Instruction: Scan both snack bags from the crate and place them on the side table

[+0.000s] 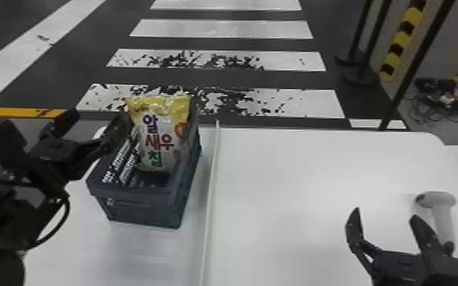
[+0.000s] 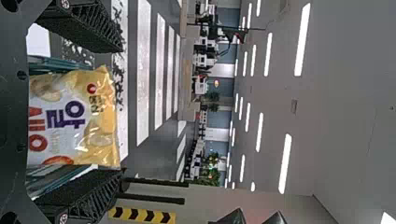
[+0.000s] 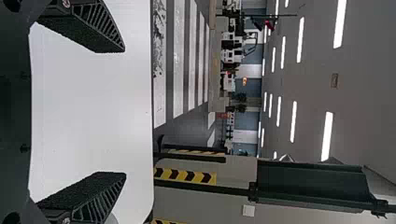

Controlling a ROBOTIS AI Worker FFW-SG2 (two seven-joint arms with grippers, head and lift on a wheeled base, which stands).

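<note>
A yellow-and-white snack bag stands upright in the dark crate on the white table. Beside the crate's far left edge is my left gripper, one finger close to the bag. In the left wrist view the snack bag appears between the spread fingers of my left gripper; I cannot tell whether they touch it. My right gripper is parked open over the right part of the table, near a white handheld scanner. Nothing lies between the fingers of my right gripper in its wrist view.
A raised white strip runs along the table between the crate and the right-hand surface. Black posts, yellow-and-black striped tape and a heap of cables are beyond the table at the right.
</note>
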